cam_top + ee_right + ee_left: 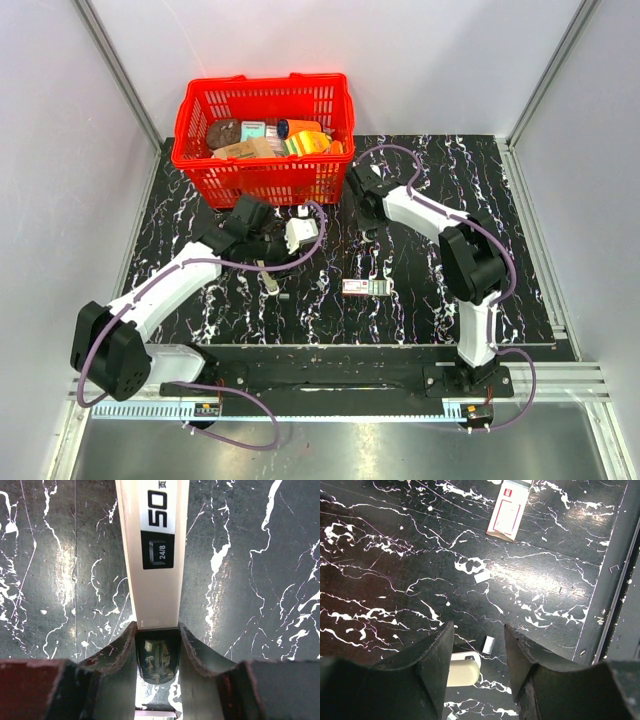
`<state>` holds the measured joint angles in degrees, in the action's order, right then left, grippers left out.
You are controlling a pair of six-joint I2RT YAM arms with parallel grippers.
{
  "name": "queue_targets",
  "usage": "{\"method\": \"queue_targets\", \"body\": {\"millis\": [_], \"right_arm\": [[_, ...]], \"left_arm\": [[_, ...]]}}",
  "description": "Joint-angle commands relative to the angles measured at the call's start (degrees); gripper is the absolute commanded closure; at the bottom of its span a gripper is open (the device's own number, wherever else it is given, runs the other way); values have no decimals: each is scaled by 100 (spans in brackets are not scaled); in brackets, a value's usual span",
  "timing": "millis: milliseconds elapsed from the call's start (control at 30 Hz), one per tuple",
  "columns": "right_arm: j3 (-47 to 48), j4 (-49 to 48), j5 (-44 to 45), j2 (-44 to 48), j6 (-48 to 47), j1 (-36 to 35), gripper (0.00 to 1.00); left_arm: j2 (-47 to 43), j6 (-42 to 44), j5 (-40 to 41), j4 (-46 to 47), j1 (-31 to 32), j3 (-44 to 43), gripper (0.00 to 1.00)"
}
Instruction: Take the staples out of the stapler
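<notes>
The stapler (155,555) has a silver-white top printed "50" and "24/8" and a glossy black end. It lies on the black marbled table, pointing away from the right wrist camera. My right gripper (156,627) is shut on its black end, one finger on each side. In the top view my right gripper (367,215) is just right of the basket and covers the stapler. My left gripper (478,626) is open and empty, low over the table. Two short silver staple strips, one (490,644) near its fingertips and another (481,577) farther out, lie loose on the table.
A beige oblong block (463,672) lies by my left gripper's left finger; it also shows in the top view (270,283). A small red-and-white box (509,512) lies ahead, mid-table in the top view (365,287). A red basket (262,170) of goods stands at the back left. The table's front edge (610,605) is near.
</notes>
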<state>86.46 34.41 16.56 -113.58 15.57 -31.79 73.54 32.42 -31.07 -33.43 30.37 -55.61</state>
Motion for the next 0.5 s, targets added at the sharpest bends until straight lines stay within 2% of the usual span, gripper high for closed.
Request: {"method": "queue_targets", "body": {"millis": [0, 67, 300, 467], "right_arm": [[478, 549, -222, -103, -133, 76, 100], [513, 636, -337, -243, -116, 94, 100], [565, 646, -346, -411, -98, 112, 63], [364, 400, -285, -113, -81, 112, 38]], "left_arm": [[-357, 115, -13, 82, -5, 24, 50], [-401, 97, -4, 82, -5, -11, 50], [-586, 71, 13, 74, -14, 33, 47], [-604, 80, 84, 82, -14, 42, 47]]}}
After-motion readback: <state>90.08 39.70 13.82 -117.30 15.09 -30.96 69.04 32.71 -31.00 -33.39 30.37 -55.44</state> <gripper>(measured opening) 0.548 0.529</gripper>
